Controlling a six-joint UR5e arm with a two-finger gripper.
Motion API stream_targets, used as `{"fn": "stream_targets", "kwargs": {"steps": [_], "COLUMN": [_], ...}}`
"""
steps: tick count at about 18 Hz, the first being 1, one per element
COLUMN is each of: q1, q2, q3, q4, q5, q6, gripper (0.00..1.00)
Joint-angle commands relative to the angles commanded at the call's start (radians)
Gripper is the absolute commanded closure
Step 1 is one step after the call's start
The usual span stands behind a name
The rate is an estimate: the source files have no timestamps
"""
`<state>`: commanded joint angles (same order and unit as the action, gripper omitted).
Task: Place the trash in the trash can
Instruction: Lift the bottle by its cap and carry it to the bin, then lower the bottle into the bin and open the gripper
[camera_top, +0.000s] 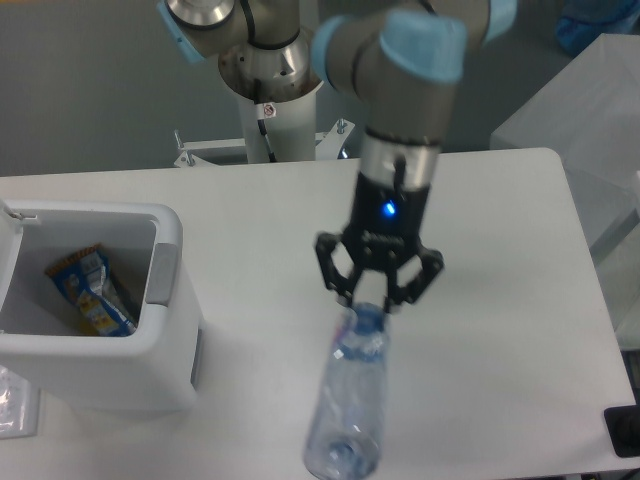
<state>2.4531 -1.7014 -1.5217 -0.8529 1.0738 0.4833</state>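
A clear squashed plastic bottle (350, 395) is held above the table's front middle, its base sticking out towards the camera. My gripper (377, 298) is shut on its blue-capped neck, well above the tabletop. The white trash can (168, 330) stands at the left edge of the table, far to the left of the bottle. Inside it lies a crumpled blue-and-yellow snack bag (90, 290).
A grey tab (160, 275) sits on the can's right rim. The arm's base (270, 70) stands behind the table's far edge. A black object (624, 430) lies at the front right corner. A translucent box (590, 120) stands beyond the right side.
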Motion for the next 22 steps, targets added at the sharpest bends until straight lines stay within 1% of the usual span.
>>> {"fn": "stream_targets", "kwargs": {"steps": [5,8,9,12,16,20,22], "q1": [-0.124,-0.202,-0.218,-0.268,-0.305,-0.312,-0.312], "q2": [0.045,0.055,0.063,0.078,0.091,0.089,0.089], "q3": [-0.011,-0.020,-0.041,-0.078,-0.135,-0.164,-0.167], "q4": [0.000,-0.002,0.000,0.000,0.002,0.002,0.002], "q5": [0.003,0.008,0.008,0.008,0.008,0.008,0.008], "q6": [-0.026,-0.058,-0.058,-0.058,-0.055,-0.052,-0.052], "gripper": [0.72,0.72,0.72,0.72,0.72,0.72,0.71]}}
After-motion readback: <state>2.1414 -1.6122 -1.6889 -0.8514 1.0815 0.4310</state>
